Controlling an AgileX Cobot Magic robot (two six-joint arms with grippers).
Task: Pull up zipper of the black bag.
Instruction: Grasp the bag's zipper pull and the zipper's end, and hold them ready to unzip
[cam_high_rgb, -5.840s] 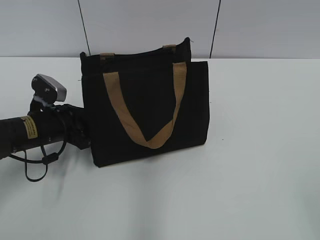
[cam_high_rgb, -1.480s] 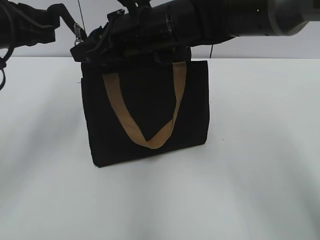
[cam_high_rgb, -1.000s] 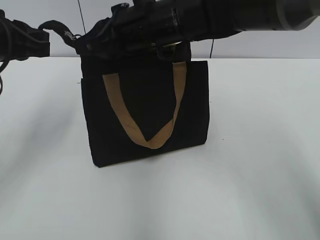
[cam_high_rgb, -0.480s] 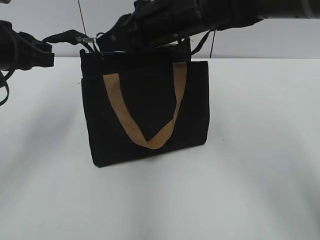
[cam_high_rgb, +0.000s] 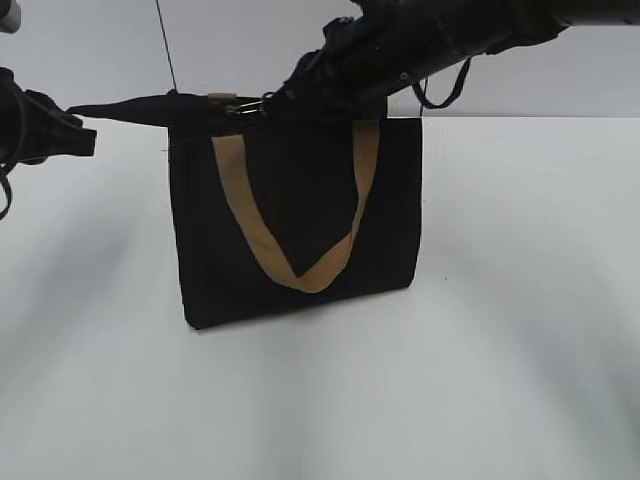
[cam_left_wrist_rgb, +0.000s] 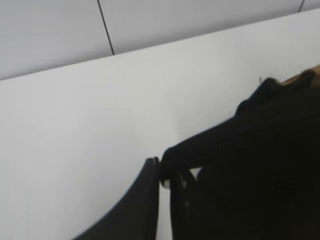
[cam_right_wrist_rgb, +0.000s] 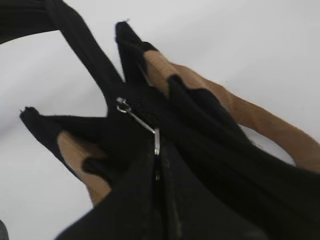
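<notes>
The black bag (cam_high_rgb: 300, 200) stands upright on the white table, its tan handle (cam_high_rgb: 240, 200) hanging down the front. My left gripper (cam_high_rgb: 82, 118) is shut on the black fabric end tab (cam_high_rgb: 125, 106) of the bag's top and holds it stretched out to the left. In the left wrist view the jaws (cam_left_wrist_rgb: 165, 172) pinch that tab (cam_left_wrist_rgb: 215, 145). My right gripper (cam_high_rgb: 275, 98) reaches in from the upper right and is shut on the silver pull tab of the zipper (cam_high_rgb: 243, 104). In the right wrist view the jaws (cam_right_wrist_rgb: 157, 150) grip the pull tab (cam_right_wrist_rgb: 137, 120) over the bag's top (cam_right_wrist_rgb: 210, 150).
The white table (cam_high_rgb: 520, 300) surrounds the bag. A pale wall with dark vertical seams (cam_high_rgb: 165, 45) stands behind it. The right arm (cam_high_rgb: 450, 35) spans the upper right above the bag.
The right gripper has moved to the right along the bag's top with the silver pull tab. The left gripper has kept its grip at the left, and the end tab is now taut and level.
</notes>
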